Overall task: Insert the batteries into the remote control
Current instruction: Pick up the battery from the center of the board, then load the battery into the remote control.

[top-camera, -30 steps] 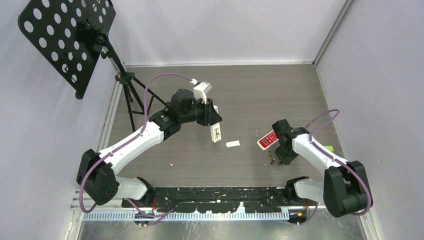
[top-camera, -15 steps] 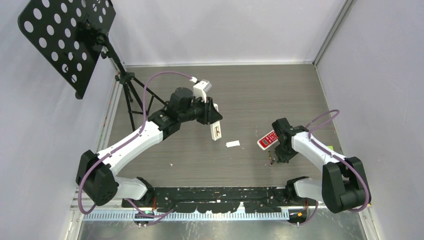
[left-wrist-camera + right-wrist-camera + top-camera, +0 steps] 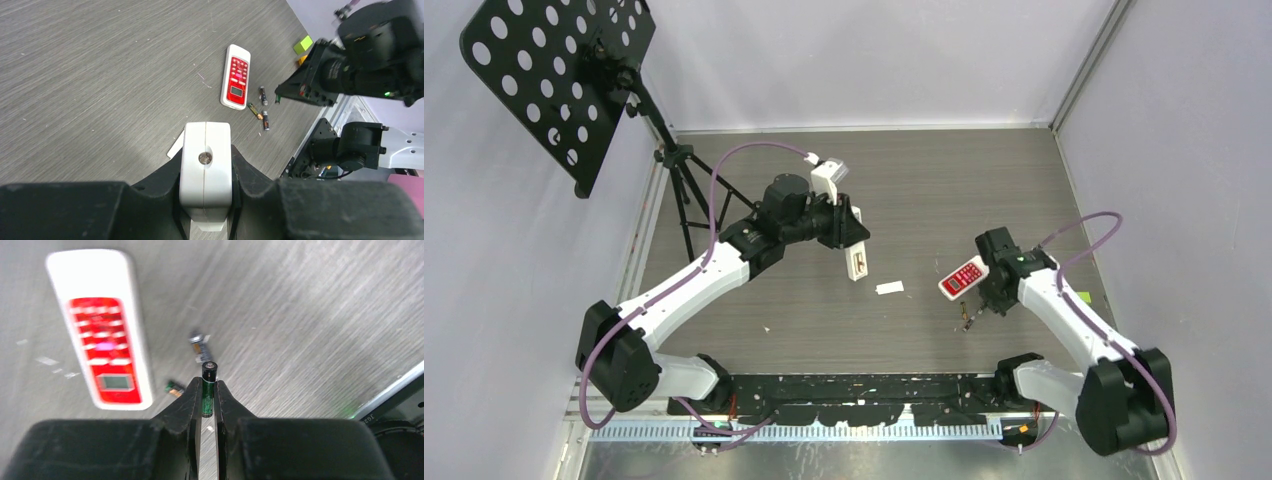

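Observation:
My left gripper (image 3: pixel 848 238) is shut on a white remote control (image 3: pixel 857 265), holding it in the air with its free end pointing down; in the left wrist view the black fingers clamp both sides of the remote (image 3: pixel 205 165). My right gripper (image 3: pixel 208 386) is shut on a green battery (image 3: pixel 208 392) that sticks out past the fingertips, above the table. It hovers at the right (image 3: pixel 990 299), beside a red-and-white remote (image 3: pixel 961 279). Loose batteries (image 3: pixel 255 110) (image 3: pixel 265 120) (image 3: pixel 262 95) lie next to that remote (image 3: pixel 235 77).
A small flat white cover (image 3: pixel 889 288) lies on the table between the two arms. A tripod (image 3: pixel 686 190) with a perforated black plate (image 3: pixel 559 75) stands at the back left. Green (image 3: pixel 303 44) and orange (image 3: pixel 301 60) blocks sit near the right wall.
My right gripper has closed on the green battery and risen from the table. The left arm with the white remote has barely moved.

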Controlling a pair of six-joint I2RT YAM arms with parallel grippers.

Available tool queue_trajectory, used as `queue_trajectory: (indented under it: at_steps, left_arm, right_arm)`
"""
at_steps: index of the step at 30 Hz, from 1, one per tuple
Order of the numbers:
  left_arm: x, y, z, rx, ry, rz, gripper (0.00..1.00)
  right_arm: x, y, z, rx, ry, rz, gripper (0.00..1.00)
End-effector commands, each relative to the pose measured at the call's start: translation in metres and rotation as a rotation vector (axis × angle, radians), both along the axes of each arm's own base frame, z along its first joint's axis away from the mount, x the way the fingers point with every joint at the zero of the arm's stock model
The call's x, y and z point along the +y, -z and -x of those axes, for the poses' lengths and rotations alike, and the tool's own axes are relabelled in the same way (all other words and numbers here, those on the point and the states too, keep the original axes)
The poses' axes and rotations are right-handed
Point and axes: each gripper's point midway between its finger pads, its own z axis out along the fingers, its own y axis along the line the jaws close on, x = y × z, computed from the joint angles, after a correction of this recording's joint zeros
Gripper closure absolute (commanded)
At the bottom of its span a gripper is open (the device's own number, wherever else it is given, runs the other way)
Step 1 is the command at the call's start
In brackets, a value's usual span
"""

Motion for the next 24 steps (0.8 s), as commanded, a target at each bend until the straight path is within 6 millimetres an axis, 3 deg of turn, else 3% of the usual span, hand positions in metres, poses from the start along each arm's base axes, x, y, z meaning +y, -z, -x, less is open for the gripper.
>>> queue_trajectory:
  at_steps: [1, 5, 11, 15, 18, 21, 24]
  left_arm:
    - [-0.011, -0.036, 0.003, -0.07, 0.061, 0.087, 1.0]
    - [-0.021, -0.043, 0.02, -0.07, 0.168, 0.141, 1.0]
    - [-0.032, -0.063, 0.043, -0.081, 0.321, 0.233, 1.0]
    - [-0.035, -0.071, 0.045, -0.054, 0.322, 0.271, 1.0]
    - [-0.041, -0.077, 0.042, 0.068, 0.285, 0.306, 1.0]
    - [-0.049, -0.08, 0.043, 0.199, 0.283, 0.365, 1.0]
    - [-0.054, -0.082, 0.045, 0.258, 0.296, 0.404, 1.0]
  right_arm:
    - [-0.003, -0.06, -0.027, -0.188, -0.061, 0.017, 0.92]
    - [0.017, -0.115, -0.051, -0.389, -0.176, -0.056, 0.92]
    - [0.075, -0.209, -0.082, -0.816, -0.456, -0.254, 0.92]
    - [0.113, -0.256, -0.077, -0.994, -0.655, -0.358, 0.9]
    - [0.139, -0.288, -0.068, -1.112, -0.771, -0.41, 0.9]
    - [0.162, -0.31, -0.054, -1.184, -0.88, -0.408, 0.9]
    - [0.183, -0.32, -0.045, -1.203, -0.972, -0.362, 0.9]
